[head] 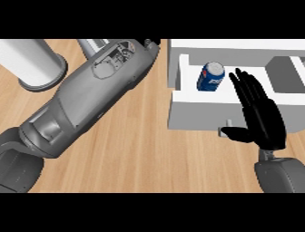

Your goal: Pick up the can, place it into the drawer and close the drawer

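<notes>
Blue can stands in the open drawer beside the flat right hand.

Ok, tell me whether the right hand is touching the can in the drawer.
Apart. The head view shows the can standing in the drawer, with white drawer floor visible between it and the open right hand.

white cylinder | upright, far left | on wooden counter
</notes>
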